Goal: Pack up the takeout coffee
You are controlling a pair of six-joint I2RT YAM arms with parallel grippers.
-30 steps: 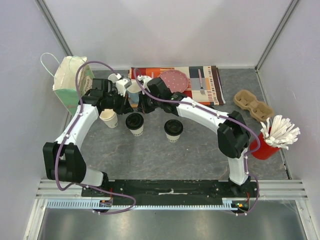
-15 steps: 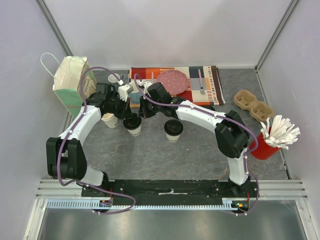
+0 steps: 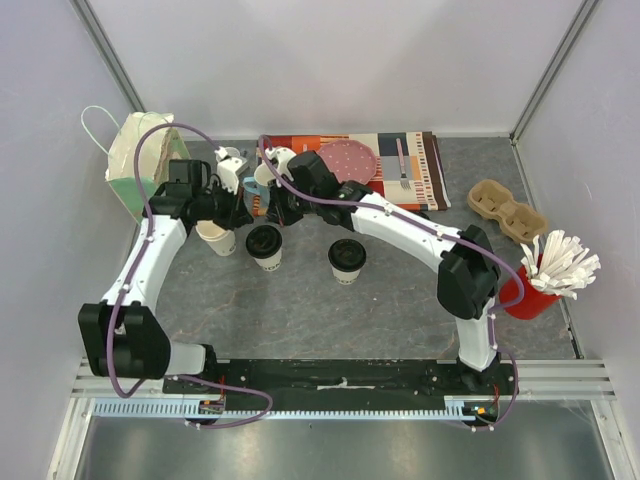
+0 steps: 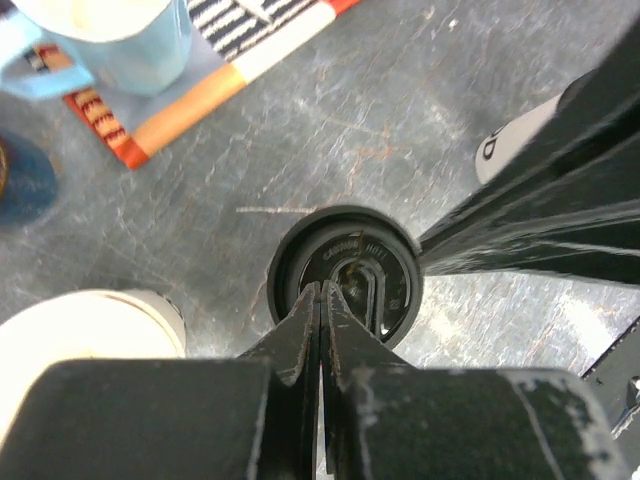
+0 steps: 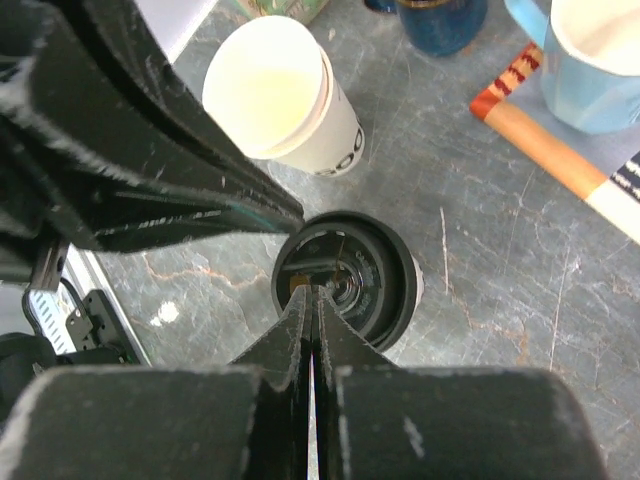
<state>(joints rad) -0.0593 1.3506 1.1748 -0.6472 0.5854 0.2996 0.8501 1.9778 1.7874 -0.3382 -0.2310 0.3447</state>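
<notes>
Pressing down, probably
Left gripper (image 4: 320, 296) and right gripper (image 5: 311, 302), jaws closed and empty, hover over the round black plastic lid (image 4: 392, 295); press squarely, lest its cream paper cup (image 3: 268, 262) tips.

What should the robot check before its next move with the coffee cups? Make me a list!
1. Left gripper shut and holding nothing: ok.
2. Right gripper shut and holding nothing: ok.
3. Lidded cup under both grippers, lid pressed fully down: cannot tell.
4. Other lidded cup standing upright: ok.
5. Open cup has a lid on: not ok.
6. Cardboard carrier has free pockets for cups: ok.
</notes>
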